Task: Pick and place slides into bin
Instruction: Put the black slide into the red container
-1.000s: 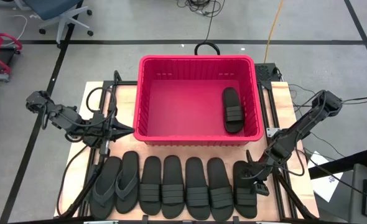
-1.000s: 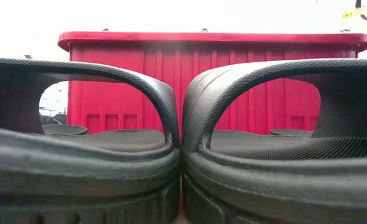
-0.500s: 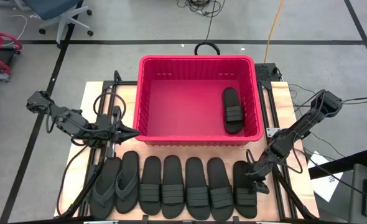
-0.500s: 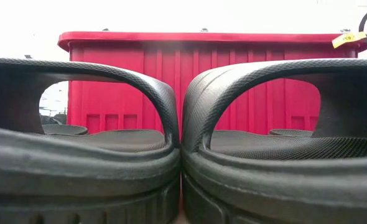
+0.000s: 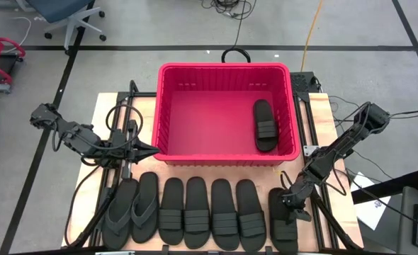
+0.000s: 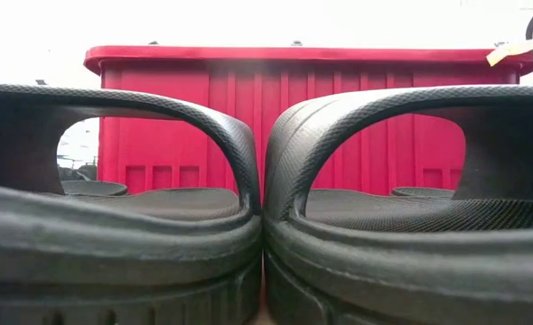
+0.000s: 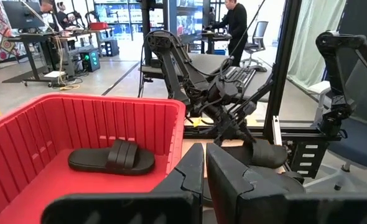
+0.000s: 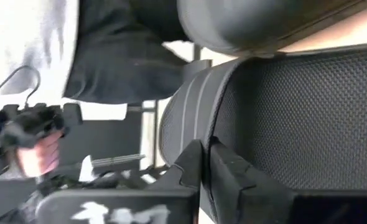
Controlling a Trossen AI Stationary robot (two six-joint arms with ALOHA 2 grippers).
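My right gripper (image 5: 292,203) has just closed on the strap of the rightmost slide (image 5: 283,223) of the bench's near row, in front of the bin (image 5: 225,157); the slide looks light, soft and bendy, best pinched across its ribbed strap.
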